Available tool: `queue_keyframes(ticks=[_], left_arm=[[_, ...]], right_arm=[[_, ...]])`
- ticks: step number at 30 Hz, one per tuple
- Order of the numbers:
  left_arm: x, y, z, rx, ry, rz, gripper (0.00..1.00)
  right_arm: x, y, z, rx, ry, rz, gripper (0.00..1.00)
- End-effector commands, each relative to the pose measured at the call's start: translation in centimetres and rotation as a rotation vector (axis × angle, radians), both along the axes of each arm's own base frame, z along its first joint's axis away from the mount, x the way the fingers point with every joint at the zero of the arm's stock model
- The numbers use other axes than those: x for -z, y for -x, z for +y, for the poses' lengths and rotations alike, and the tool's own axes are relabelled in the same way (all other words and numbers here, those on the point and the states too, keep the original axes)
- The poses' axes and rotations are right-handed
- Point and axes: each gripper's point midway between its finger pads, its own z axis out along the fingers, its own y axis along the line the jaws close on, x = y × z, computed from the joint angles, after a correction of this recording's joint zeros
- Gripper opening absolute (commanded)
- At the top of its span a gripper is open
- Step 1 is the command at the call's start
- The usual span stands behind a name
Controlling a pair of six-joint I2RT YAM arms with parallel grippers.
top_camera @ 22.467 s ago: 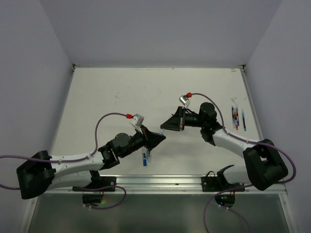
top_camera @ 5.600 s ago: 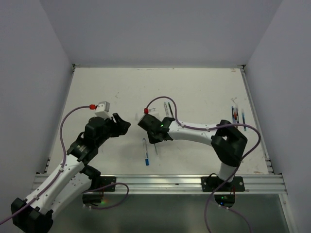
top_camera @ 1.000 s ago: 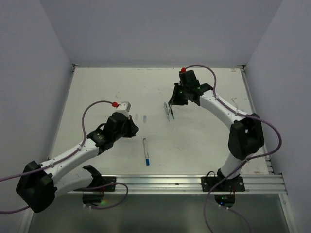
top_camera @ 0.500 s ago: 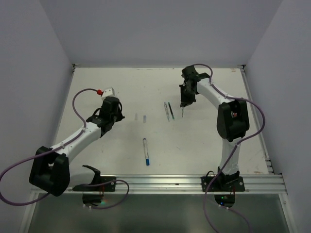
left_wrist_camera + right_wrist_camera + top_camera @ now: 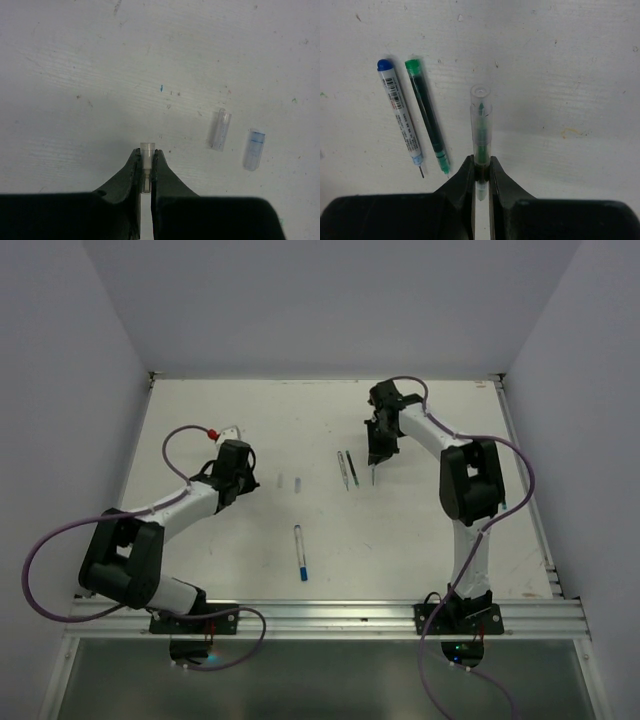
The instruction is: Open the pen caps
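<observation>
Left gripper (image 5: 146, 155): fingers together on the Held cap, poised over a bare patch of the Table (image 5: 200, 420), left of centre.
Held cap (image 5: 147, 148): short clear tube, pinched in line with the fingers, its end poking out past the tips.
Plain cap (image 5: 219, 130): clear, lying flat on the table, just right of the left gripper.
Blue-tinted cap (image 5: 254, 149): lying flat just beside the plain cap, not touching it, farther from the gripper.
Right gripper (image 5: 480, 162): clamped on the Held pen, over the far centre-right of the table.
Held pen (image 5: 481, 125): clear barrel with green inside, gripped near one end, the rest reaching out past the fingertips; clear tubular far end, whether a cap or not cannot be told.
Blue-ended pen (image 5: 400, 117): white printed barrel, blue rounded end, bare nib; flat on the table to the left of the held pen.
Green pen (image 5: 426, 127): lying between the blue-ended pen and the held pen, near parallel to both, touching neither.
Lone pen (image 5: 300, 552): whitish barrel with a blue near end, alone at mid-table, well apart from both grippers.
Right arm (image 5: 468, 485): upper link crossing the right side of the table and covering the surface beneath.
Purple cables (image 5: 175, 445): looped above each arm, off the table.
</observation>
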Motion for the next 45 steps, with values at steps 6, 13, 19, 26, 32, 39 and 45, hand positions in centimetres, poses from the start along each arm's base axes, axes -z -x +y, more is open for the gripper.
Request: queue_keyframes(ticks=[6, 13, 19, 26, 32, 39, 45], left_arm=[[0.6, -2.5, -2.0, 0.055, 0.057, -0.020, 0.00], [2.0, -3.1, -3.1, 0.093, 0.080, 0.001, 0.00], [2.5, -3.5, -3.6, 0.114, 0.093, 0.008, 0.00], [3.0, -3.3, -4.2, 0.128, 0.120, 0.017, 0.02], [3.7, -3.0, -3.9, 0.117, 0.111, 0.033, 0.18], [3.4, -2.7, -3.3, 0.093, 0.104, 0.019, 0.39], [3.5, -2.6, -3.5, 0.102, 0.112, 0.020, 0.42]], right_arm=[[1.4, -0.8, 1.4, -0.032, -0.056, -0.005, 0.00], [2.3, -1.0, 1.8, -0.033, -0.066, 0.002, 0.02], [2.8, -0.9, 2.1, -0.034, -0.067, 0.003, 0.12], [3.1, -0.9, 2.3, -0.032, -0.070, 0.005, 0.20], [3.2, -0.9, 2.3, -0.033, -0.068, 0.004, 0.39], [3.3, -0.8, 2.1, -0.035, -0.059, 0.003, 0.45], [1.9, -1.2, 2.2, -0.038, -0.073, -0.037, 0.47]])
